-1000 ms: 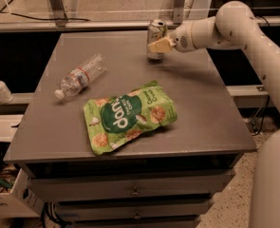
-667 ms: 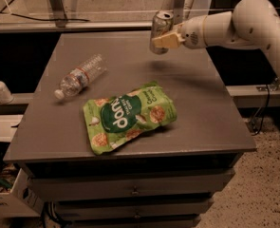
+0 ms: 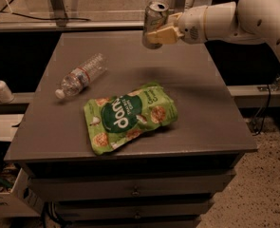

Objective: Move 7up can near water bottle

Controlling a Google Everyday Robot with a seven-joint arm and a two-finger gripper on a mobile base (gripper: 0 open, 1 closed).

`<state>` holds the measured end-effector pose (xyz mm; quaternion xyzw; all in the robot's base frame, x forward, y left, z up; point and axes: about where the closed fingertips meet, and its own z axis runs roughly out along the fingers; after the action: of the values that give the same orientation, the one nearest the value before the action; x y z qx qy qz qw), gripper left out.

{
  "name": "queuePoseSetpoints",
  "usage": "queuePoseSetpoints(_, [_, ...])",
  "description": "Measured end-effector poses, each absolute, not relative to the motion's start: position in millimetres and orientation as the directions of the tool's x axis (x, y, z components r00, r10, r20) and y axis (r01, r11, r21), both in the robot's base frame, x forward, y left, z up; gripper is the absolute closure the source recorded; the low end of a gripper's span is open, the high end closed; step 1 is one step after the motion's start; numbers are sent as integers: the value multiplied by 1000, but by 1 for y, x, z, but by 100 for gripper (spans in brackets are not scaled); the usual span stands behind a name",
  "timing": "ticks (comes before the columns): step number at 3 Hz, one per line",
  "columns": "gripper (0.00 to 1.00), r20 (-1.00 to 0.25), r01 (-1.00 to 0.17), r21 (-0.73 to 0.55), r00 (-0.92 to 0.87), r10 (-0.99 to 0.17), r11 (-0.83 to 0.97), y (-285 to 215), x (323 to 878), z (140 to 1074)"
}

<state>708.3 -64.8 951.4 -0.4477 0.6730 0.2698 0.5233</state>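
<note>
7up can [image 3: 154, 14] partly behind the tool [image 3: 155, 34]

You get one cam only. It sits high in front of the table [image 3: 201, 108], tilted down & fwd across the top. Mid-range: whole tabletop, drawer fronts below & some floor at frame right all fit. The far edge is at frame top. The arm comes in from frame upper right. The gripper [image 3: 161, 32] is at top centre, up over the table's far part, clamped on the 7up can [image 3: 154, 15]. The water bottle [image 3: 80, 75] lies frame left.
</note>
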Motion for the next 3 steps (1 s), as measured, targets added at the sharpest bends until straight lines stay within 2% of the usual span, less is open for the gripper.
queuePoseSetpoints(3, [100,-926,-968,-43,-54,-373,246,22,655,923])
